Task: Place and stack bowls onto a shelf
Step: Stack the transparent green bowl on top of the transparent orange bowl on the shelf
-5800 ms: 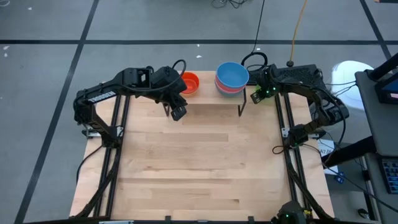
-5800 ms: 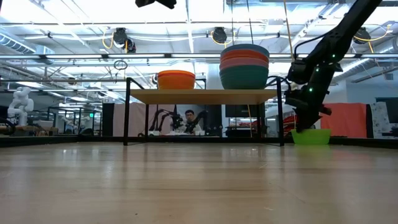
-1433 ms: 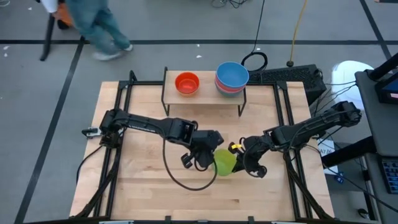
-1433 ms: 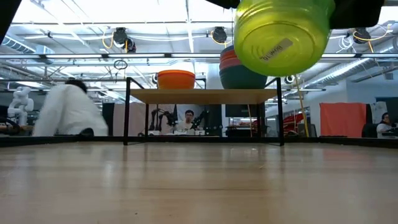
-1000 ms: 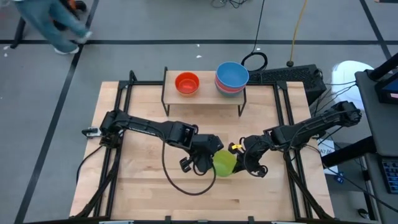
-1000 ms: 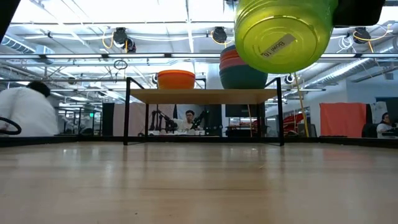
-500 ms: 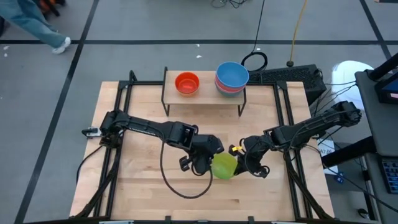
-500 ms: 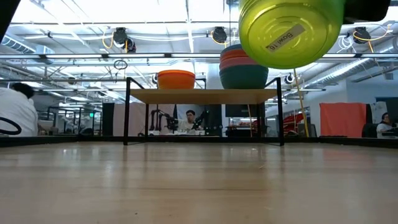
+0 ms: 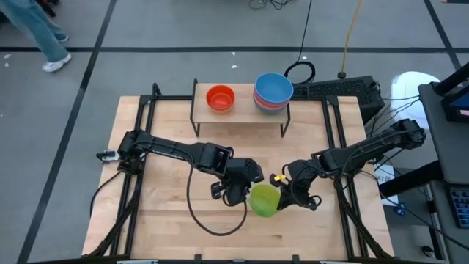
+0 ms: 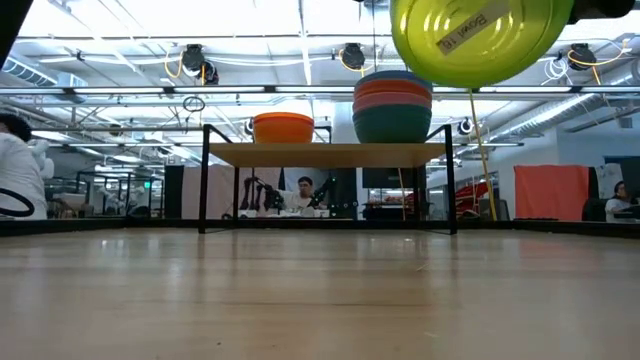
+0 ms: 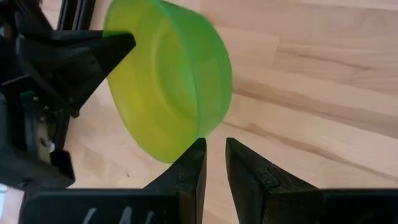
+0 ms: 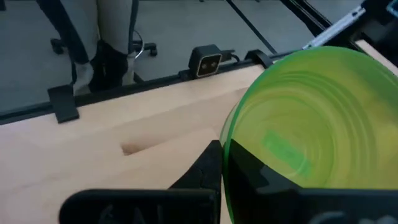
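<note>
High view: green bowl [image 9: 264,199] hung mid-table between both grippers, slightly nearer than half second before.

Low view: bowl had risen; shelf [image 10: 325,153] far behind.

Wrist views: right gripper [image 12: 225,163] pinched rim; left gripper [image 11: 213,163] nearly closed, empty. Handover looked unfinished.

In the low view the lime-green round plastic bowl [image 10: 478,38] is cut off by the top edge, and the right hand holding it lies mostly out of that picture. From above, the right hand's [image 9: 282,196] fingertip shows at the bowl's edge. The white label's print on its base is legible. A person [image 9: 33,29] at the far left is cropped
</note>
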`<action>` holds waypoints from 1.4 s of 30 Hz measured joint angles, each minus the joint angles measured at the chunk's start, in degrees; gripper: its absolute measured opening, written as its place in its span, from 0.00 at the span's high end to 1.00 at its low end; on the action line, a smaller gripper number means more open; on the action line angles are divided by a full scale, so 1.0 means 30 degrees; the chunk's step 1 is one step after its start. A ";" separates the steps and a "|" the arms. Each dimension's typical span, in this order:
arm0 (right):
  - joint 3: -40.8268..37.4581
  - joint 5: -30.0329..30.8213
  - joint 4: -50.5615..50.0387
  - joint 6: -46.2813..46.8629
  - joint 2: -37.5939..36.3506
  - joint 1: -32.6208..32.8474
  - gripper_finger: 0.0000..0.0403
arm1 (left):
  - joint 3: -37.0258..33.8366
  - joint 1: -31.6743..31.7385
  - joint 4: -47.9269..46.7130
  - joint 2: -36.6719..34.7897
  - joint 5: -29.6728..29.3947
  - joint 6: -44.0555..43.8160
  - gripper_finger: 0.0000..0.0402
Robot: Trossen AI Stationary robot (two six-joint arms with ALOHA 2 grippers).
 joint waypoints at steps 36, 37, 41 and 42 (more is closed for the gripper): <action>0.0000 -0.1544 0.1925 -0.3508 0.0954 -0.0018 1.00 | -0.0015 0.0544 0.2720 -0.0066 0.5224 0.0672 0.83; 0.0000 -0.1469 0.1828 -0.3412 0.1034 -0.0022 1.00 | -0.0015 0.0531 0.2759 -0.0066 0.5347 0.0670 0.83; 0.0000 -0.1910 0.1843 -0.3478 0.1284 -0.0076 1.00 | -0.0018 0.0517 0.2621 -0.0066 0.6330 -0.0055 0.83; 0.0000 -0.1932 0.1807 -0.3479 0.1290 -0.0072 1.00 | -0.0015 0.0517 0.2622 -0.0066 0.6430 -0.0173 0.83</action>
